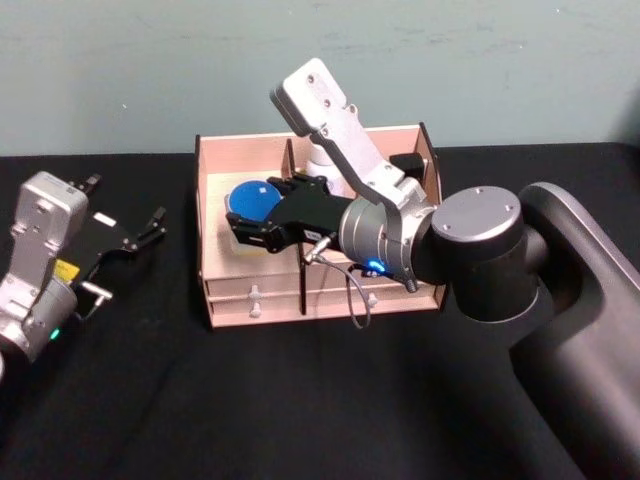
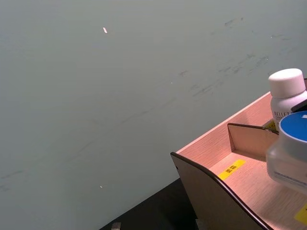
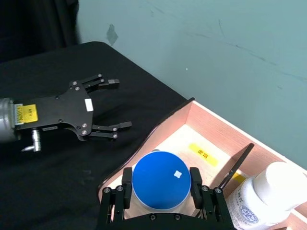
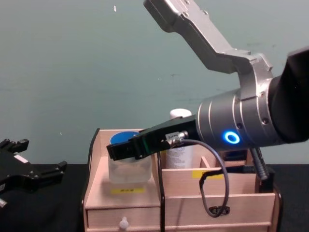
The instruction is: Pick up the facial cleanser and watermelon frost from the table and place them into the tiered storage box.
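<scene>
A clear jar with a blue lid point(image 1: 252, 197) point(image 3: 160, 179) point(image 4: 129, 166) point(image 2: 292, 148) sits low in the left compartment of the tiered storage box point(image 1: 225, 300) point(image 4: 212, 198). My right gripper point(image 1: 262, 225) point(image 3: 160, 184) is shut on it, a finger on each side. A white bottle with a white cap point(image 1: 322, 160) point(image 3: 268, 196) point(image 2: 287, 93) stands upright in the compartment to the right. I cannot tell which one is the facial cleanser and which the watermelon frost. My left gripper point(image 1: 128, 200) point(image 3: 120, 103) hangs open and empty left of the box.
The box stands on a black table point(image 1: 300, 400) against a pale green wall point(image 1: 150, 70). Its compartments carry yellow labels point(image 3: 204, 151), and drawers with small white knobs point(image 1: 254, 296) run along its front. My right arm point(image 1: 480, 250) reaches over the box's right half.
</scene>
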